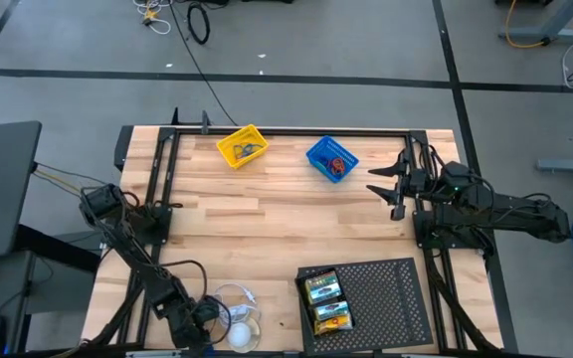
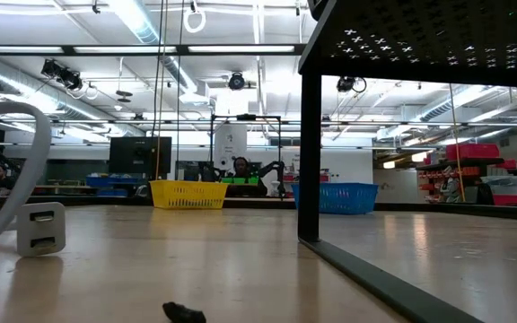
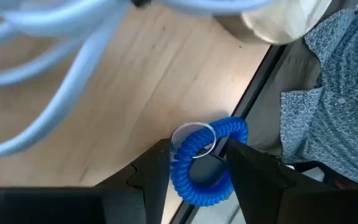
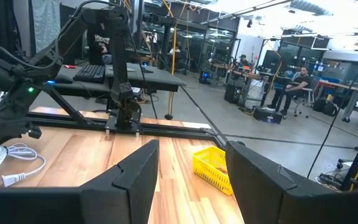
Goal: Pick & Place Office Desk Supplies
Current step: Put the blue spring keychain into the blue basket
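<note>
A blue coiled plastic loop [image 3: 207,163] with a clear ring on it sits between the left gripper [image 1: 210,316] fingers, about to be grasped at the bench [image 1: 286,214] edge, lower left of the high view. White cables [image 1: 235,303] lie just beside it. Two crayon boxes [image 1: 326,301] rest in one black perforated tray [image 1: 391,298] at lower centre. One yellow basket [image 1: 242,146] and one blue basket [image 1: 331,158] stand at the top. The right gripper [image 1: 391,189], released, hovers at upper right.

high: straight down over my whole tabletop [image 1: 267,229], fairly far up
low: tabletop level, facing the room
left wrist: super close to the tabletop edge
right wrist: looks across toward the yellow basket [image 4: 211,167], which high and low views share too
</note>
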Tool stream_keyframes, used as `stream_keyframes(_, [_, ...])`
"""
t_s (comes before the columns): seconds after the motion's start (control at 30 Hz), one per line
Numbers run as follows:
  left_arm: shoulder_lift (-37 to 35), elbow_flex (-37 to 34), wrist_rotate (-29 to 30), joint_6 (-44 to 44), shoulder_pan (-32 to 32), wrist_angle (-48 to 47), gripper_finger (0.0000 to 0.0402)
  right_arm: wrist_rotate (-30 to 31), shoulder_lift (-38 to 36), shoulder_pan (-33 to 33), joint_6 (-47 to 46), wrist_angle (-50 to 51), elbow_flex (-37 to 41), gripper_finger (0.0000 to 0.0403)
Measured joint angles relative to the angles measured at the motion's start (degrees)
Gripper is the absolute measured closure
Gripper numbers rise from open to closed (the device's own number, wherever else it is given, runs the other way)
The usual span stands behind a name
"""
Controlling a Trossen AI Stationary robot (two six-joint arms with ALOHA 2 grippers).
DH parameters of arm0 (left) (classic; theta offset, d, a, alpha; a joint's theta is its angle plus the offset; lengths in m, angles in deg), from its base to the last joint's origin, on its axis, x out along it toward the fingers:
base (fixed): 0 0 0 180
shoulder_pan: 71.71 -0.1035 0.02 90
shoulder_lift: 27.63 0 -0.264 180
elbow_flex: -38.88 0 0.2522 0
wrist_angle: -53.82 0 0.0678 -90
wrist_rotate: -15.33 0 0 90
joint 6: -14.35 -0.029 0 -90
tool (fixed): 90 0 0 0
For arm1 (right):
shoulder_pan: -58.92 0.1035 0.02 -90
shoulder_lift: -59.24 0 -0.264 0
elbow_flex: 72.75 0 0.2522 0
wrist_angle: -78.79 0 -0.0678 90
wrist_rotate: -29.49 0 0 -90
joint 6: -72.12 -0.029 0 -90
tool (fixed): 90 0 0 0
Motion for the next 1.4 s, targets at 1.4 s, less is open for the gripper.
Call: stream_keyframes(1.4, [-24.2,8.6,30.1,-8.3,-5.1,-58.1,0.0393,0.7,0.1,0.0,1.0,-0.3,0.0,0.0209])
